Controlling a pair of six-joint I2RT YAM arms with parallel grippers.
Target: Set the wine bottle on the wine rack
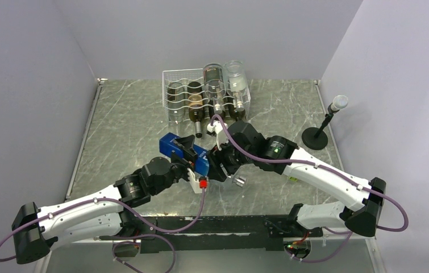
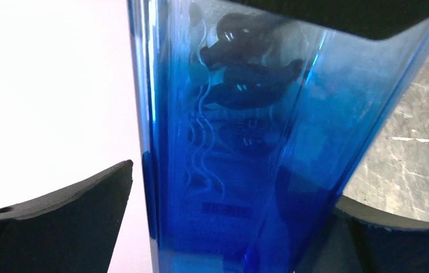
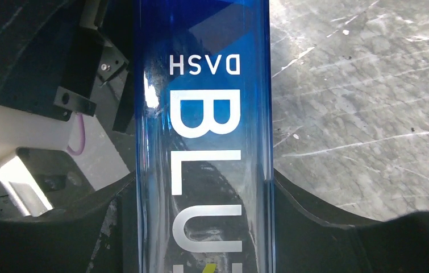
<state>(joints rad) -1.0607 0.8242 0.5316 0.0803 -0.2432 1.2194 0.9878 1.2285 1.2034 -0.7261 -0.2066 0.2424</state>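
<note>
Wine bottle: the blue glass wine bottle hangs over the middle of the table, lying roughly level between the two wrists and well short of the rack.
Right gripper: the right gripper is clamped on the bottle, with both black fingers pressed against the glass on either side of the white lettering.
Left gripper: the left gripper stands spread around the bottle. A bright gap shows between one finger and the glass.
Why held so: this looks like a handover, with the right arm bearing the weight so the left can let go. The right arm also sits nearer the rack.
Wine rack: the white wire wine rack stands at the far edge of the table and already carries several bottles. The upper cradles on its left side look free.
Top view only: it shows both arms and how far the bottle has to travel.
Wrist views only: they show finger contact, which the top view hides under the wrists. The left one shows the rack through the blue glass.
</note>
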